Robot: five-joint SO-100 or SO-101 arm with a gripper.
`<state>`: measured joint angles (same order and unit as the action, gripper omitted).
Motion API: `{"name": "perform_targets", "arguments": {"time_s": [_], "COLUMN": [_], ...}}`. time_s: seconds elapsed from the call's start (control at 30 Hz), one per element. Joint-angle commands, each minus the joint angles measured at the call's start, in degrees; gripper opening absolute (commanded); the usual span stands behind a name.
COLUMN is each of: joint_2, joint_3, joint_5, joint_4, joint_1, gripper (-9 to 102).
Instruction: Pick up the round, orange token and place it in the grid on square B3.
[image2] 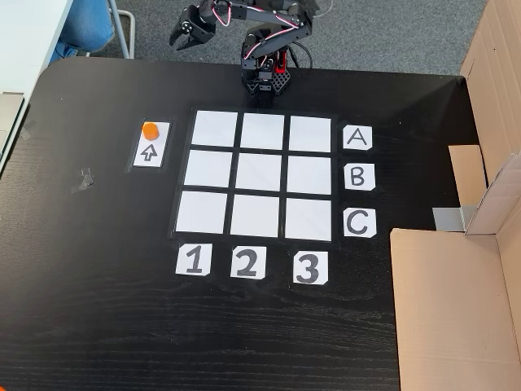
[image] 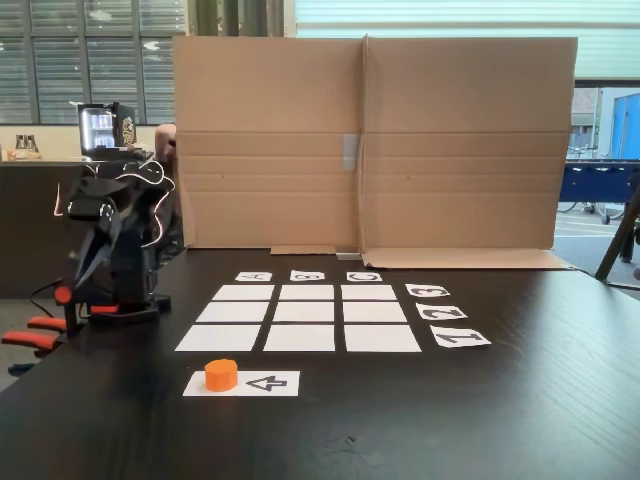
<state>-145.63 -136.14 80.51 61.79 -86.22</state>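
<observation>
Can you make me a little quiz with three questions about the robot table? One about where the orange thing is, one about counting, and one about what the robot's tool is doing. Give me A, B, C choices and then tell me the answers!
1. Where is the orange token?
A. On the middle white square
B. On the card with the black arrow
C. On the number 3 card

2. How many white squares make up the grid?
A. Six
B. Nine
C. Twelve

3. What is the tool doing?
A. Holding the token
B. Pressing on a square
C. Holding nothing, off beyond the table's edge

Answers:
1. B, the token sits on the arrow card's end, beside the grid.
2. B, there are three rows of three squares.
3. C, the tool hangs empty away from the grid, while the token lies on its card.
</observation>
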Motion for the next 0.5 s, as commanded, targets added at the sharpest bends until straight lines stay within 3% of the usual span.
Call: {"name": "perform_targets", "arguments": {"time_s": [0.0, 0.27, 0.47], "joint_2": [9.76, 23.38, 33.75], "joint_3": [12.83, 26.54, 36.30], "joint_5": [-0.26, -1.14, -4.83], "joint_4": [6.15, 17.93, 26.37], "joint_1": [1.23, 4.13, 6.86], "gripper": [20, 54, 67]}}
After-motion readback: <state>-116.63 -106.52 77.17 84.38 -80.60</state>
